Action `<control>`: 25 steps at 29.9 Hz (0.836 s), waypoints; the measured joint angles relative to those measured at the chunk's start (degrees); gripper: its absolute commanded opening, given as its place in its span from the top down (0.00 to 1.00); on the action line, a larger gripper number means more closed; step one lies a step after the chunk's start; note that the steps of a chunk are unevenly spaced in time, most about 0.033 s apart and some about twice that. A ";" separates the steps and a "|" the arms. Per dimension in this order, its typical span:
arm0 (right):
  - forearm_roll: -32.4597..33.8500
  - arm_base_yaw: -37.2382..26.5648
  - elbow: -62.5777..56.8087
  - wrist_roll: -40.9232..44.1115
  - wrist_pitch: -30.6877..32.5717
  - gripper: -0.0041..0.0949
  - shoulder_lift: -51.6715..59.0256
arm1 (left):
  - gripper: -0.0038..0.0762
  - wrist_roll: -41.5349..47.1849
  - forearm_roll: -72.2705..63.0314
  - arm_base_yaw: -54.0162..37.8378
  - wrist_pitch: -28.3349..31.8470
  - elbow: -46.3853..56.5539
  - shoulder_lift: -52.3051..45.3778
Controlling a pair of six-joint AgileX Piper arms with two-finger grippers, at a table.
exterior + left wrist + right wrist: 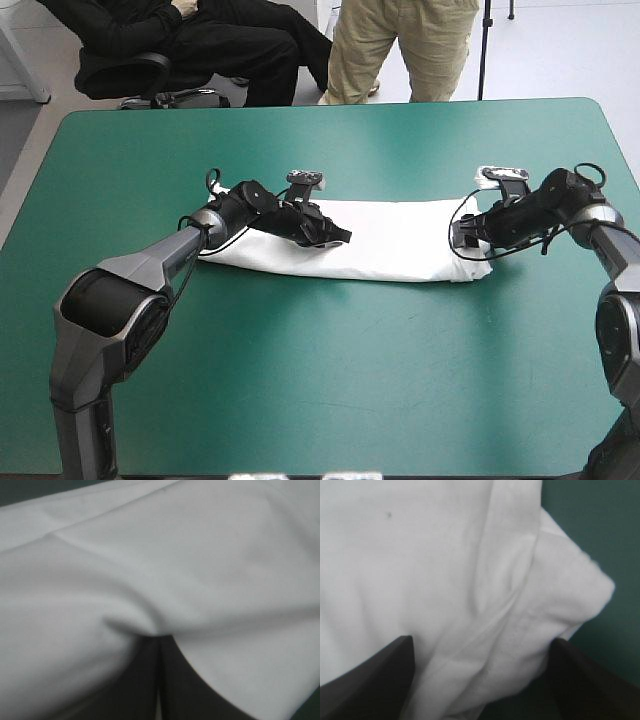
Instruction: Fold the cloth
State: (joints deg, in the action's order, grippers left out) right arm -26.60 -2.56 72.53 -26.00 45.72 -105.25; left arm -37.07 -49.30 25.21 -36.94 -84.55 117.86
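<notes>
Nearest, bare teal-green cover (320, 380) along the front edge. Past that, about the middle of the cover, the T-shirt (400, 245): folded into a long white band, running left to right and lying flat, near edge slightly bowed.

On the band's left part, the left gripper (338, 235), reaching in from the left end and pointing along the band. Pinching the T-shirt: black fingers (145, 690) pressed together in one arch, only a thin slit between them, cloth puckered at the tip and draped down both sides.

At the band's right end, the right gripper (462, 236), low over the cloth. Spread wide and gripping nothing: fingers (375, 685) well apart, white cloth between and ahead of them. A stitched hem leading away from the gripper, a rounded corner of cloth just beside one finger, then cover beyond that corner.

Farther on, more bare cover up to the far edge.
</notes>
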 measured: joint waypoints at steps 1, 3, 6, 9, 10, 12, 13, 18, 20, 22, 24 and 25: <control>-0.63 -0.16 0.20 -0.84 0.17 0.52 -0.54 | 0.97 0.00 -0.06 0.00 0.00 0.00 0.00; -2.14 -0.41 0.72 -3.12 0.43 0.75 -1.69 | 0.97 0.00 -0.06 0.00 0.00 0.00 0.00; -6.10 -0.47 0.94 -7.15 1.31 0.96 -3.00 | 0.97 0.00 -0.06 0.00 0.00 0.00 0.00; -9.78 -0.52 1.05 -10.46 2.58 0.96 -3.94 | 0.97 0.00 -0.06 0.00 0.00 0.00 0.00; -10.50 -0.53 1.05 -11.32 2.82 0.96 -3.99 | 0.97 0.00 -0.06 0.00 0.00 0.00 0.00; -11.18 -0.59 1.05 -12.13 2.94 0.96 -3.94 | 0.97 0.00 -0.11 0.00 0.00 0.00 0.00; -11.66 -0.59 1.05 -12.65 2.87 0.96 -3.54 | 0.97 0.00 -0.17 0.00 0.00 0.00 0.00; -14.93 -0.29 0.21 -16.32 5.40 0.96 -0.97 | 0.97 0.00 -0.21 0.00 0.00 0.00 0.00; -17.37 -0.15 0.70 -17.56 6.71 0.96 0.99 | 0.97 0.00 -0.24 0.00 0.14 0.00 0.00; -19.66 0.04 2.11 -18.39 8.03 0.96 2.98 | 0.97 -0.31 -0.17 0.00 0.47 -0.05 -0.15; -20.73 0.55 4.18 -18.43 8.89 0.96 4.19 | 0.97 -0.52 0.45 -0.11 0.29 -0.32 -0.70; -21.05 0.95 5.40 -18.32 9.26 0.96 4.48 | 0.97 -0.59 1.05 -0.40 -0.19 -0.50 -1.30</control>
State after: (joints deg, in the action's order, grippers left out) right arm -47.65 -1.61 77.93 -44.32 54.98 -100.77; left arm -37.66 -48.25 24.80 -37.12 -85.05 116.56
